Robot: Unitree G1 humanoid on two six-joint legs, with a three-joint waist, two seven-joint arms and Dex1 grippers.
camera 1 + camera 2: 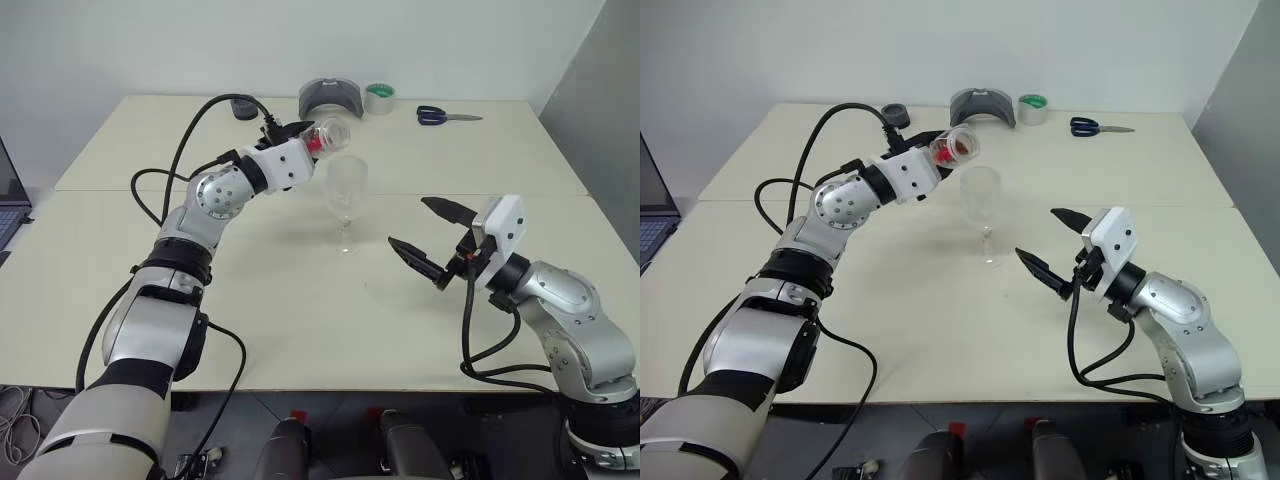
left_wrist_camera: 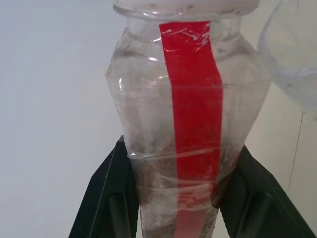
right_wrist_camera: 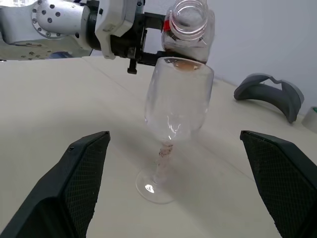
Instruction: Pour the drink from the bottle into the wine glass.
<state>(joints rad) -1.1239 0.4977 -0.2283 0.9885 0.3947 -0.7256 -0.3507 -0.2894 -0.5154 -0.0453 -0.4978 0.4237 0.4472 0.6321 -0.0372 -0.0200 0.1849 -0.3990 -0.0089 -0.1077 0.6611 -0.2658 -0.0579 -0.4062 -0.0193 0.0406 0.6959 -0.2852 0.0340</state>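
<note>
Right gripper hangs above the near right part of the table, its two black fingers spread wide with nothing between them, pointing left toward the wine glass and well apart from it. Wine glass stands upright near the table's middle, foot flat on the surface, bowl clear; the right wrist view shows a reddish-brown tinge at the rim and down the stem (whether that is liquid in the glass or the bottle seen through it, cannot tell). Just beyond and above the glass's rim, the left gripper is clamped tight on the bottle, which is tipped over on its side, open mouth facing right and toward the glass. The red label strip runs the length of the bottle between the two black fingers. A little of the drink shows reddish-brown in the tilted bottle, lying back from the mouth between the fingers. At the far edge of the table: a small dark round object on the left, a grey curved holder, a roll of tape, and blue-handled scissors to the right.
</note>
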